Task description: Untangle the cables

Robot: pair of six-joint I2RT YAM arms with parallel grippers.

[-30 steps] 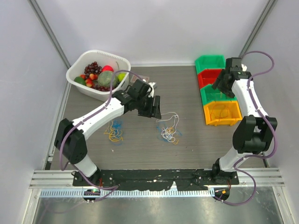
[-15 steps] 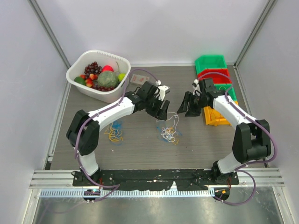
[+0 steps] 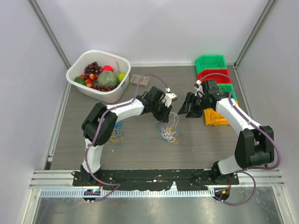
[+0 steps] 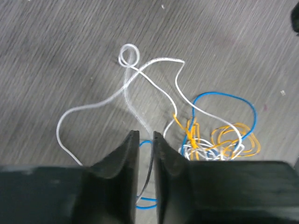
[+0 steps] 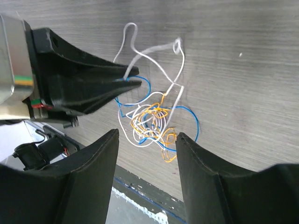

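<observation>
The left gripper (image 4: 145, 135) is closed to a narrow slot, and a strand of the white cable (image 4: 154, 84) runs into it; judged from both wrist views, it is pinched there. The right gripper (image 5: 147, 135) stands wide open and holds nothing.

**Location.** The tangle (image 3: 169, 133) lies on the table (image 3: 140, 154) near its centre, at 6 o'clock of the left gripper. It mixes white, blue and orange-yellow cords. The right gripper is at 3 o'clock of the left one, just beside it. A second bundle (image 3: 113, 132) of yellow and blue cord lies well apart, at 9 o'clock of the tangle.

**Procedure (judgement).**
1. Maintain the pinch on the white cable. It is thin and likely to slip.
2. Bring the open right gripper down onto the knotted mass to anchor it.
3. Draw the white cable away slowly toward 12 o'clock, watching that the blue loop (image 4: 224, 100) does not cinch.

**Not determinable.**
- A blue strand passes under the left fingertips. Whether it is also caught cannot be told.
- The white cable's path inside the knot is unreadable.
- The left wrist body cuts off the near part of the tangle.
- The second bundle is too small to tell how its strands lie.

The fruit basket (image 3: 74, 74) at 10 o'clock and the bins (image 3: 210, 60) at 2 o'clock stand away from the work area.
</observation>
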